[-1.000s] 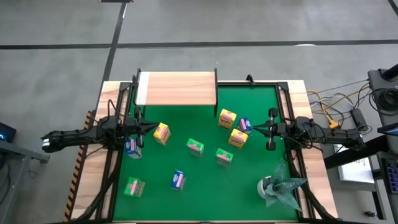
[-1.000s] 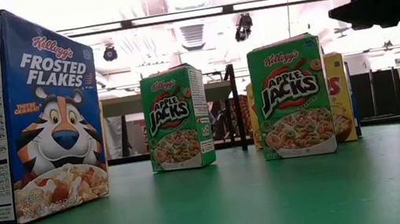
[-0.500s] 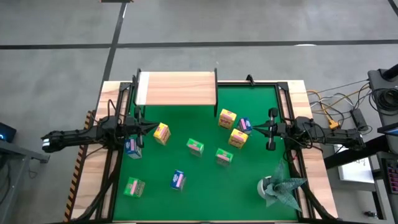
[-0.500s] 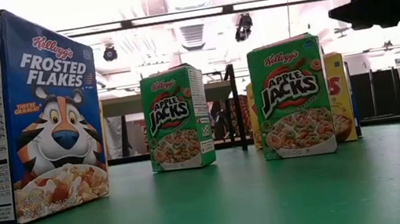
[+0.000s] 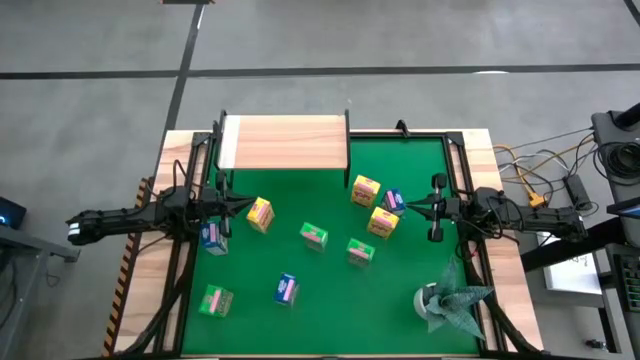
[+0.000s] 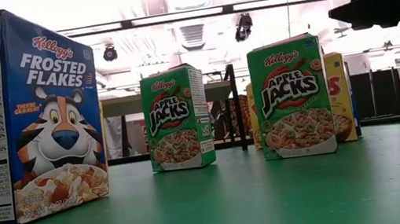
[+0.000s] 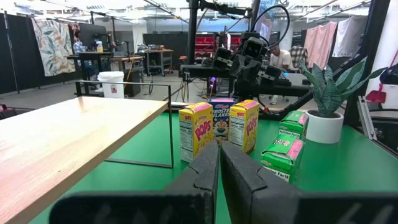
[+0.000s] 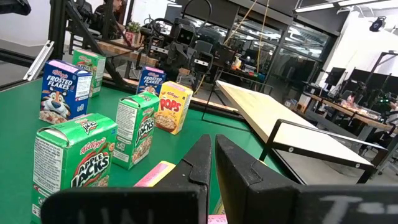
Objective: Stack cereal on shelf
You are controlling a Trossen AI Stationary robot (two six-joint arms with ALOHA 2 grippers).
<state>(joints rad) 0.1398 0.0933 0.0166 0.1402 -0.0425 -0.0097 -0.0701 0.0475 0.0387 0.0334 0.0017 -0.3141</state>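
Note:
Several small cereal boxes stand upright on the green mat [image 5: 420, 160]: yellow ones [image 5: 260, 213] [image 5: 366, 190] [image 5: 383, 222], blue ones [image 5: 392, 200] [image 5: 213, 236] [image 5: 286, 289] and green ones [image 5: 314, 235] [image 5: 361, 251] [image 5: 215, 300]. The light wooden shelf [image 5: 285, 142] stands at the mat's far edge on thin black posts. My left gripper [image 5: 243, 205] hovers level at the mat's left side, shut, its tip just short of a yellow box. My right gripper [image 5: 408, 207] hovers level at the right side, shut, pointing at the blue box beside it. Neither holds anything.
A potted plant [image 5: 450, 303] in a white pot stands at the mat's near right corner. Black frame bars [image 5: 190, 250] run along both sides of the mat. Open mat lies between the boxes and the shelf front.

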